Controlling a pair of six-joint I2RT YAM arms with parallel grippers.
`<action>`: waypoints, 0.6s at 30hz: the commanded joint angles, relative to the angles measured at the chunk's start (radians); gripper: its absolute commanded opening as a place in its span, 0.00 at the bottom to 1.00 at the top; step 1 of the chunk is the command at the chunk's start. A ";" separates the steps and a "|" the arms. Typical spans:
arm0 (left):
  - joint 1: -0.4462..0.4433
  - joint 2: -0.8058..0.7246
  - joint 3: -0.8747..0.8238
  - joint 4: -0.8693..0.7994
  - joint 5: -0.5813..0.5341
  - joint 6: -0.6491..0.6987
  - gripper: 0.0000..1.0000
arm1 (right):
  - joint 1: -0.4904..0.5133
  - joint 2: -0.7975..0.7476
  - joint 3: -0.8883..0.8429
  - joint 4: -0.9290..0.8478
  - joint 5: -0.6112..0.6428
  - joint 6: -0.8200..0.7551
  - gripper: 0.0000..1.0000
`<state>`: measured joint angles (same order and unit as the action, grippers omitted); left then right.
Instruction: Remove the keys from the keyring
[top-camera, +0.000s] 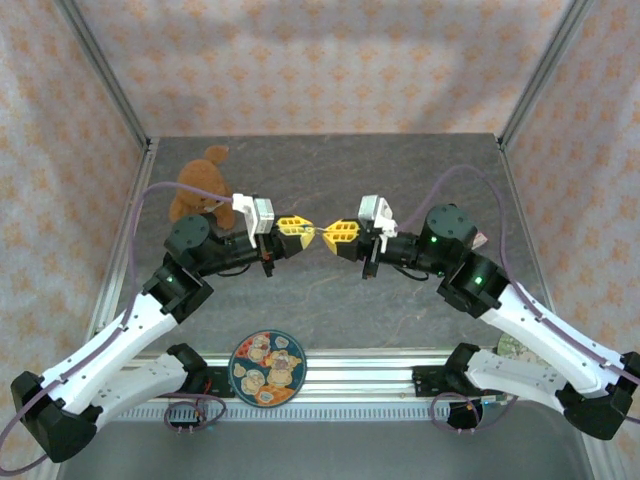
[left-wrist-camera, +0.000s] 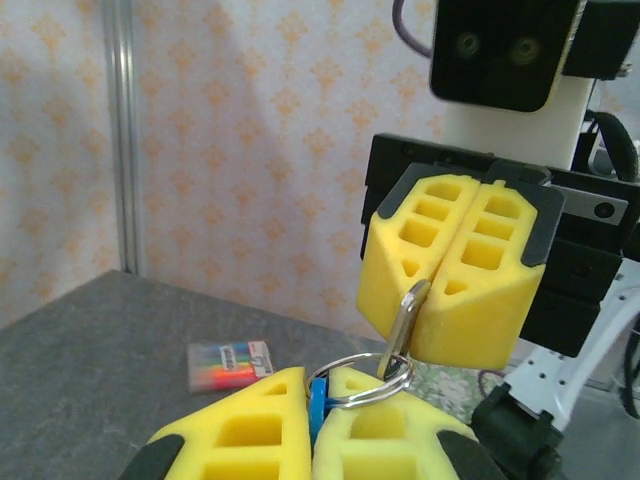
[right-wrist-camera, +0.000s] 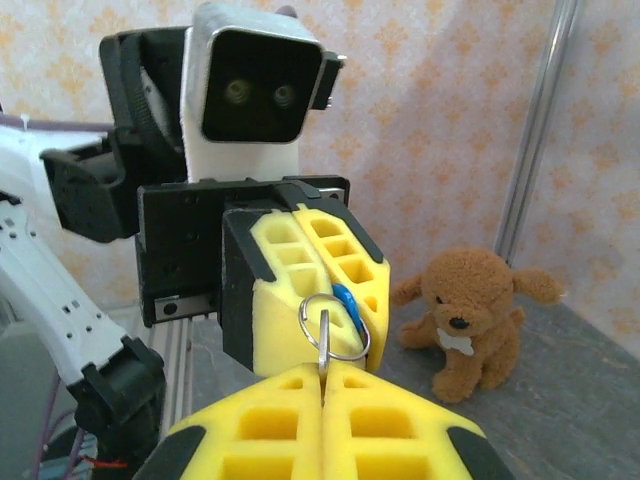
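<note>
At mid-frame the left gripper and right gripper meet tip to tip over the grey table, both pinched closed. The tiny pale keys and keyring bridge them. A brown teddy bear sits upper left, and a round patterned plate lies at lower centre.

The left arm and the right arm both reach inward with elbows bent and forearms about level. The wrists face each other.

Left gripper: fingers pressed together, clamping the ring at their tips.

Right gripper: fingers pressed together, clamping a key between their tips.

The two sets of fingertips point at each other. They are near but apart, and the ring and key bridge the gap.
</note>
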<state>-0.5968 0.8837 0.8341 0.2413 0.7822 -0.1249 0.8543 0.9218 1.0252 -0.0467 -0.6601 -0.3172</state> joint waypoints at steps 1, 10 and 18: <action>0.064 0.000 0.077 -0.008 -0.106 -0.055 0.00 | 0.069 -0.033 0.073 -0.199 -0.072 -0.179 0.00; 0.091 0.024 0.130 -0.094 -0.062 -0.098 0.00 | 0.161 -0.019 0.137 -0.369 -0.021 -0.351 0.00; 0.125 0.045 0.158 -0.122 -0.017 -0.145 0.00 | 0.280 0.040 0.233 -0.554 0.071 -0.491 0.00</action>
<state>-0.5491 0.9077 0.9363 0.0753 0.9623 -0.2111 1.0416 0.9676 1.2327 -0.3656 -0.4171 -0.7238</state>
